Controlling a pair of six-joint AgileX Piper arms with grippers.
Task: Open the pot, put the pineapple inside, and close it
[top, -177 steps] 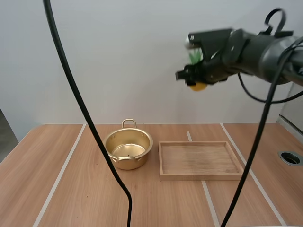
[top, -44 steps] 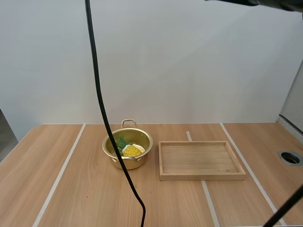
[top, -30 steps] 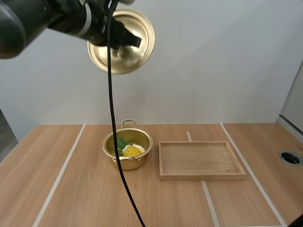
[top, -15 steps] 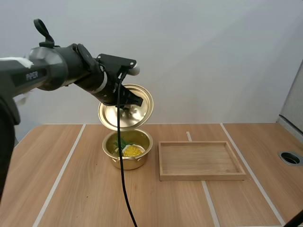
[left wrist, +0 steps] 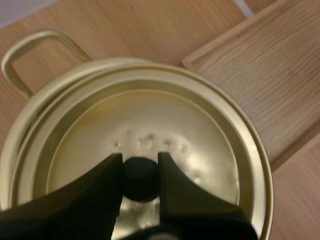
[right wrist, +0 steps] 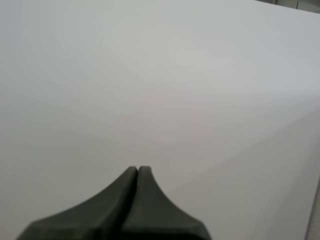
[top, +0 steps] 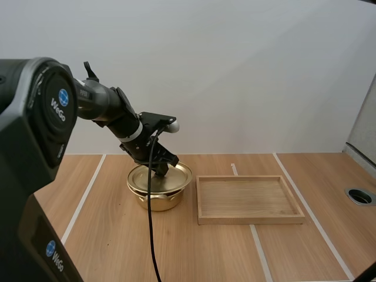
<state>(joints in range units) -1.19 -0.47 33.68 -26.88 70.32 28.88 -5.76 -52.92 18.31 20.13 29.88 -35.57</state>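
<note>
Robotics test lab: a black left arm (top: pixel 108 110) stamped with round blue maker's logos reaches over a wood-grain bench (top: pixel 106 235) set against a bare white wall (top: pixel 264 76). The bench carries staged props, a small gold pot (top: pixel 170 198) and a shallow wooden tray (top: pixel 249 200), and has a round cable port (top: pixel 360 196) cut near its right edge.

Shiny gold pot (top: pixel 155 201) and matching gold lid (left wrist: pixel 195 130) (its knob (left wrist: pixel 141 180) black, like my left fingers (left wrist: pixel 92 192)); tray (top: pixel 249 219) pale grained wood; table (top: pixel 106 247) warm brown wood, light stripes
</note>
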